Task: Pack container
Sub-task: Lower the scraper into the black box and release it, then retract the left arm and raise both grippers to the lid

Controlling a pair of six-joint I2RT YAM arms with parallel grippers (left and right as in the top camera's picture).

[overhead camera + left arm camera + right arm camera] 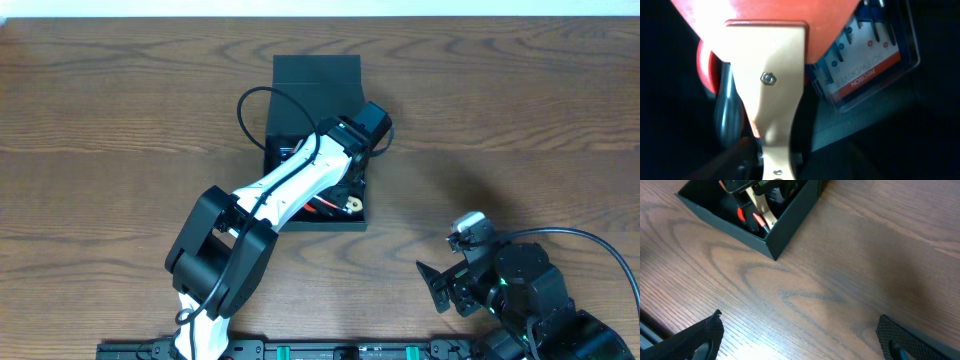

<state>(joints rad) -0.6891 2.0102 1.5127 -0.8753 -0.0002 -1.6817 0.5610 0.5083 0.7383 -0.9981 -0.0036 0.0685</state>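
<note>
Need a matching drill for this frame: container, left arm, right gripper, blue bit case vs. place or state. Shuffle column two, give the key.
Column one
1. container
2. left arm
3. right gripper
4. blue bit case

Column two
A. open, holding nothing, over the table away from the box
B. lying inside the box
C. mid-table, lid flap open
D. reaching down into the box

Pairs: 1-C, 2-D, 3-A, 4-B

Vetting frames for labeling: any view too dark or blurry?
Left wrist: dark and soft, a red tool fills the close frame, the tan gripper finger catches the most light. Overhead: even, sharp. Right wrist: sharp, faint shadow on the table.
</note>
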